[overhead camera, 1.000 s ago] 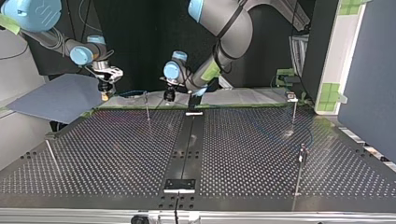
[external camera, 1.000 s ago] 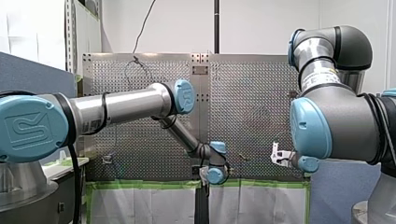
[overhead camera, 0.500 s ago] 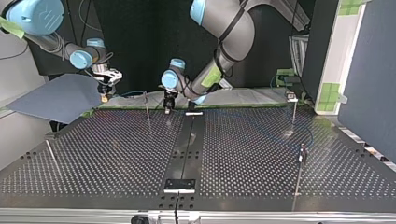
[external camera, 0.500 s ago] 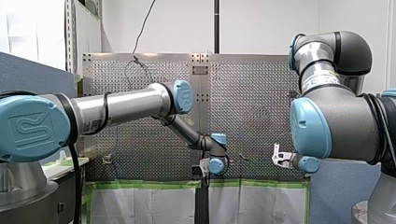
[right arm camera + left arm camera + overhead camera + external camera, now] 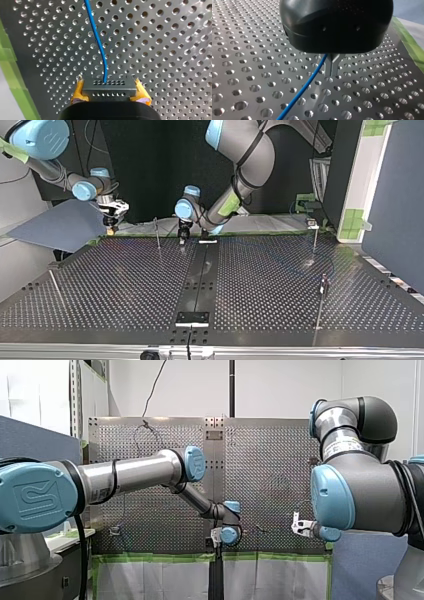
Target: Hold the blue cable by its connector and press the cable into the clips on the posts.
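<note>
Yellow pads of my right gripper are clamping the two ends of the flat grey metal connector block with its rows of small holes. The thin blue cable is leaving the block's middle and running ahead over the perforated metal table, bending a little as it goes. A strip of green tape is edging the table beside this hold.

Further along, in the left wrist view, the cable is passing just beside the root of my left gripper, the black one. Its metal fingers are standing tip to tip just over the table. The housing is hiding whether the cable is caught between them higher up, so I cannot tell.

In the top view this gripper is hanging just beside the thin upright metal post nearest the arms, and my right gripper is standing well apart at the view's left. Farther across the table a second slender post is waiting.

I am judging the step in hand to be seating the cable in the nearest post's clip, which is too small to make out. The right gripper should be holding the connector firm and level, so that the cable is lightly taut and neither sagging nor dragging. The left should be pressing close to the post and straight down its axis. A post this slender is likely to flex, and the wire could be slipping off sideways if the push comes fast or off line.
</note>
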Robot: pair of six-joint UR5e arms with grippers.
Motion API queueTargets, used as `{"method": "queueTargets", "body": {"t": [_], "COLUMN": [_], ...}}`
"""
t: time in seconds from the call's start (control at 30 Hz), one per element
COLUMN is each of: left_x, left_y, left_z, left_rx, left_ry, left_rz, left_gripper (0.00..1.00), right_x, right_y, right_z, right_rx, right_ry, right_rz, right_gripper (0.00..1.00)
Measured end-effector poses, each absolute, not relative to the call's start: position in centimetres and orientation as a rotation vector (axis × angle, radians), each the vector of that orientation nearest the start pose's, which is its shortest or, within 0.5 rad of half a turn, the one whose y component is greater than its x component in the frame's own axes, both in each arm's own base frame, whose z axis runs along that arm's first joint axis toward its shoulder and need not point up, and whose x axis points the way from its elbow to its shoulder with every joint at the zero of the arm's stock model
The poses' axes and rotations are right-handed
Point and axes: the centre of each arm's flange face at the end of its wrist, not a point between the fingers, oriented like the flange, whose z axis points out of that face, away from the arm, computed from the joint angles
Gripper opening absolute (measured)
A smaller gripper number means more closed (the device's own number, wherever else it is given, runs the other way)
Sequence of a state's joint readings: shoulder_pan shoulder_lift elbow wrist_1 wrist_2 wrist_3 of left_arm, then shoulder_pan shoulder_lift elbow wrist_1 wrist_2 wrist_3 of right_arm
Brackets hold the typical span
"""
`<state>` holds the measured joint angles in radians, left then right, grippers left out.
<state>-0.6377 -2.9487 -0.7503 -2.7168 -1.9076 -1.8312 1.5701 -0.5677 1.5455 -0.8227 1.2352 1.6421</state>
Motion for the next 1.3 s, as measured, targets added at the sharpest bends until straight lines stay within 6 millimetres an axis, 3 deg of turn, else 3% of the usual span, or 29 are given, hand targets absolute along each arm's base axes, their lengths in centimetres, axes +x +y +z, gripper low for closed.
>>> {"method": "queueTargets", "body": {"t": [0.4,0.47,0.5,0.57,0.6,0.63,0.73,0.77,0.9,0.97,1.0,1.03,1.2,1.3], "left_x": [60.4,60.3,60.2,60.1,60.0,60.0,59.8,59.7,59.3,59.1,59.1,59.0,58.9,58.4], "left_y": [-57.6,-57.6,-57.6,-57.7,-57.7,-57.8,-57.9,-58.0,-58.4,-58.5,-58.6,-58.7,-58.7,-58.3], "left_z": [-7.6,-7.7,-7.7,-7.8,-7.9,-7.9,-7.9,-7.9,-7.4,-6.9,-6.6,-6.2,-4.0,-3.7], "left_rx": [0.102,0.108,0.11,0.113,0.115,0.117,0.127,0.13,0.16,0.174,0.182,0.186,0.193,0.203], "left_ry": [1.709,1.709,1.71,1.709,1.708,1.708,1.707,1.707,1.703,1.698,1.692,1.687,1.649,1.66], "left_rz": [-0.357,-0.351,-0.349,-0.348,-0.346,-0.345,-0.342,-0.341,-0.344,-0.356,-0.366,-0.374,-0.393,-0.379], "left_gripper": [0.0,0.15,0.15,0.39,0.39,0.54,0.58,0.75,0.75,0.87,0.87,0.99,0.99,0.99], "right_x": [16.3,16.3,16.3,16.3,16.3,16.3,16.4,16.4,16.4,16.5,16.5,16.5,16.7,16.7], "right_y": [-67.1,-67.3,-67.3,-67.4,-67.4,-67.5,-67.4,-67.4,-67.4,-67.4,-67.4,-67.3,-67.2,-67.2], "right_z": [-4.4,-4.3,-4.3,-4.2,-4.2,-4.2,-4.3,-4.3,-4.4,-4.4,-4.4,-4.4,-4.6,-4.6], "right_rx": [1.512,1.511,1.511,1.511,1.512,1.513,1.516,1.517,1.52,1.521,1.522,1.524,1.528,1.531], "right_ry": [-1.227,-1.224,-1.223,-1.221,-1.22,-1.219,-1.218,-1.218,-1.219,-1.22,-1.22,-1.221,-1.225,-1.227], "right_rz": [1.467,1.469,1.471,1.474,1.475,1.476,1.479,1.48,1.48,1.48,1.48,1.48,1.48,1.479], "right_gripper": [0.0,0.0,0.0,0.0,0.0,0.0,0.0,0.0,0.0,0.0,0.0,0.0,0.0,0.0]}}
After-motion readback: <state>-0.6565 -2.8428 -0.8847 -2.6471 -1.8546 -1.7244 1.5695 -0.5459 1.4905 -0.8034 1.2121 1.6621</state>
